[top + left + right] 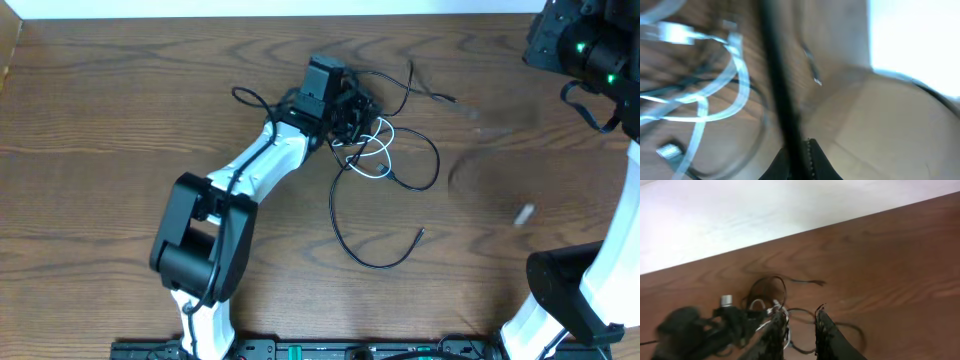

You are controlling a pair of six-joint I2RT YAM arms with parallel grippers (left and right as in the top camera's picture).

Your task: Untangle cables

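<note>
The cables (372,140) sit knotted near the middle of the table (120,110). The white cable (380,152) loops inside the knot, a long black cable (375,265) trails toward the near edge, and a second black cable (410,80) reaches the far side. My left gripper (350,112) is raised above the knot. Its wrist view is blurred, but its jaws are shut. My right gripper (799,332) is off to the right, jaws apart and empty.
</note>
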